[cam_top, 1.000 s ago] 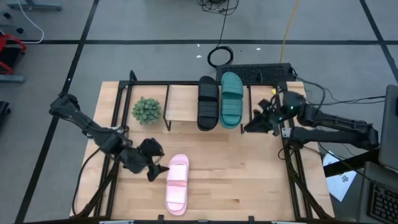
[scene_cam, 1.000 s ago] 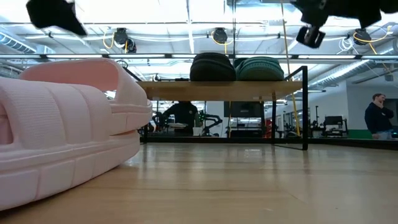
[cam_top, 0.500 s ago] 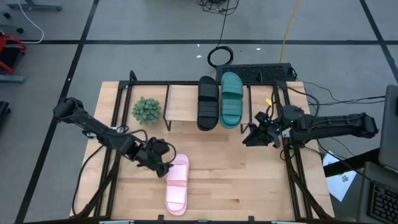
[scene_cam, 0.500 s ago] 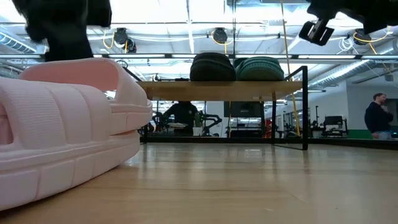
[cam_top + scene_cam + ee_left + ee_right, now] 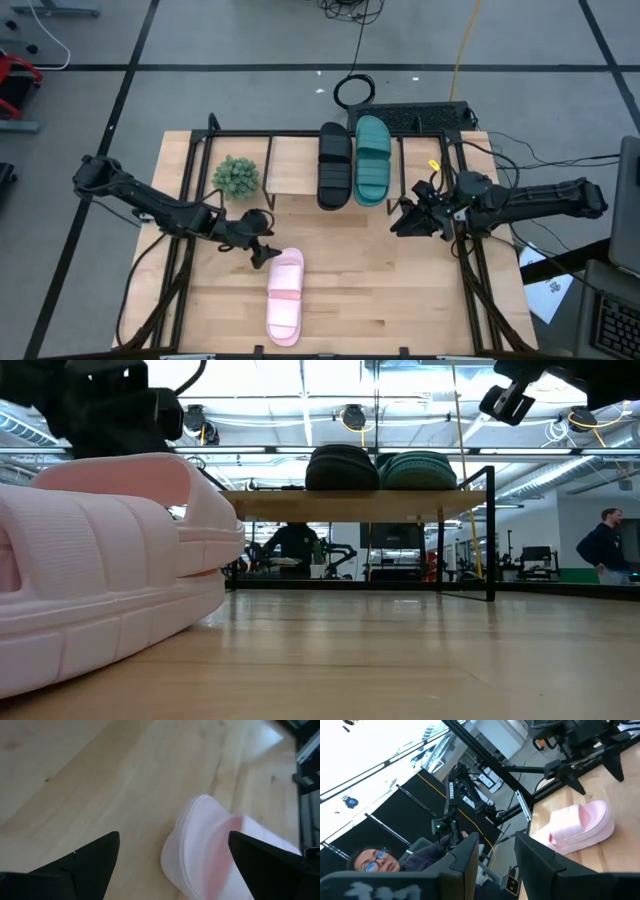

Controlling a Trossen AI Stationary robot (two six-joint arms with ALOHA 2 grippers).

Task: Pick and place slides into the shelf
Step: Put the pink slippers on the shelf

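Wood tabletop: pink slide | left pincer apart | right pincer apart | person behind

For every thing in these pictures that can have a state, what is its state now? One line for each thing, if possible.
pink slide: lying flat on the table, not on the shelf, not held.
black slide: placed on the shelf.
teal slide: placed on the shelf, beside the black slide.
shelf: holds two slides, space free at its left part.
left gripper: open, at the pink slide's end, empty.
right gripper: open, empty, right of the shelf.
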